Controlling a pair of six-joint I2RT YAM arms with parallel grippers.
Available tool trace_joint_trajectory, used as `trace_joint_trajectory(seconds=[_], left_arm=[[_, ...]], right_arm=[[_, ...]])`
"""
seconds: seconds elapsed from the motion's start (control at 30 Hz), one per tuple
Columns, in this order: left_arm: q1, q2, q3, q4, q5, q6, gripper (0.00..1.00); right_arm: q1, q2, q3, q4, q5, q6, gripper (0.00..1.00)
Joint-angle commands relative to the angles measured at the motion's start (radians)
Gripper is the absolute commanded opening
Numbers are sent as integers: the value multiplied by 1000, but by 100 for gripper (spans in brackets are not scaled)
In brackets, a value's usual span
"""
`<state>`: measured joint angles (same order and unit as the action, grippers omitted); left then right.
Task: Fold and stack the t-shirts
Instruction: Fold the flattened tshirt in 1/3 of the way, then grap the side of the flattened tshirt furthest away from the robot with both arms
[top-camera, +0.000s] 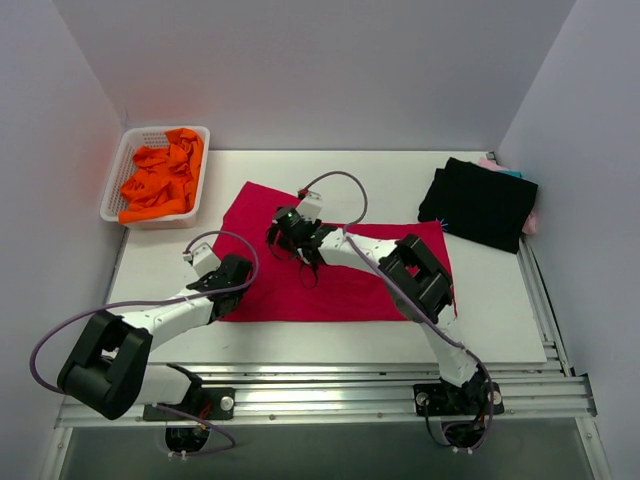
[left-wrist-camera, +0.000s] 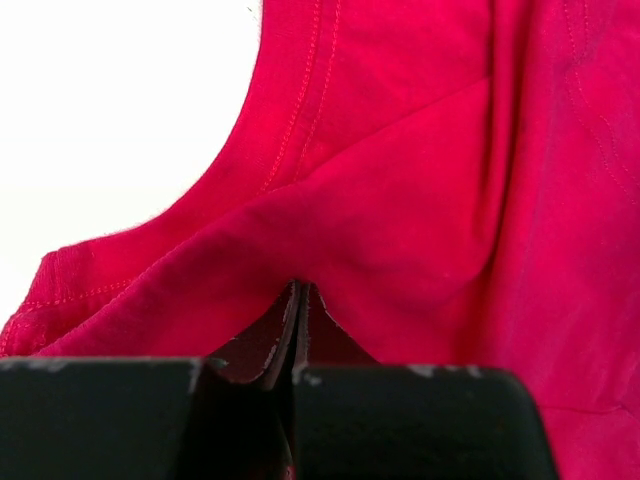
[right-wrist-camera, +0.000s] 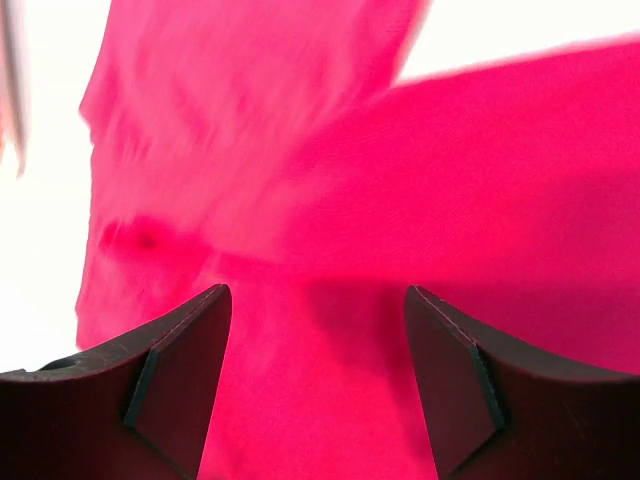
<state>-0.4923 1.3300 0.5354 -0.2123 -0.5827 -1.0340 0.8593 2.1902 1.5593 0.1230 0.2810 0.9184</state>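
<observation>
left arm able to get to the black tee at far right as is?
Probably not. The left gripper is shut on the red tee at its left edge, the black tee lies at the far right, and the right arm stretches across the cloth between them.

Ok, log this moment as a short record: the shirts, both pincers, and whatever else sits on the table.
red t-shirt: spread out mid-table, under both arms
left pincer: shut on a fold of the red t-shirt, near its left edge
right pincer: open, over the red t-shirt; its view is blurred
black t-shirt: folded, far right, over pink cloth and teal cloth that peek out at its edges
basket: white, far left corner, holding orange cloth
</observation>
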Motion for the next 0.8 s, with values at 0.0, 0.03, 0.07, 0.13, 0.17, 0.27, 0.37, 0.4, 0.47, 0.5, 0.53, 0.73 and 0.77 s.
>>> trace_joint_trajectory(seconds=[0.0,0.03,0.07,0.13,0.17,0.27,0.37,0.4,0.47,0.5,0.53,0.73,0.77], left_arm=[[-8,9,24,5,-23,2,2],[-8,9,26,5,-26,0,2],[-8,9,29,2,-29,0,2],[-8,0,50,-21,-45,3,2],[-9,-6,66,-57,-51,5,2],[-8,-51,141,-102,-48,66,6],[3,-81,233,-73,-14,176,47],[11,-77,260,-49,6,260,66],[47,-19,373,23,49,360,95],[64,18,420,33,79,452,94],[89,113,476,30,102,483,94],[322,609,1047,-76,517,637,94],[339,661,1111,-106,538,661,94]], right_arm=[[-94,-53,33,-19,46,-42,65],[-106,-70,33,-32,58,-55,65],[-117,-92,30,-37,72,-84,65],[-137,-177,2,-51,134,-119,66],[-141,-213,-16,-60,165,-134,67],[-152,-360,-137,-46,247,-177,70],[-175,-495,-295,-16,259,-177,73],[-180,-553,-333,-7,257,-179,73],[-190,-599,-419,-3,253,-177,75],[-197,-639,-441,-6,250,-179,77],[-204,-658,-461,-13,247,-178,77],[-241,-799,-606,-3,208,-191,80],[-256,-838,-640,-2,204,-190,80]])
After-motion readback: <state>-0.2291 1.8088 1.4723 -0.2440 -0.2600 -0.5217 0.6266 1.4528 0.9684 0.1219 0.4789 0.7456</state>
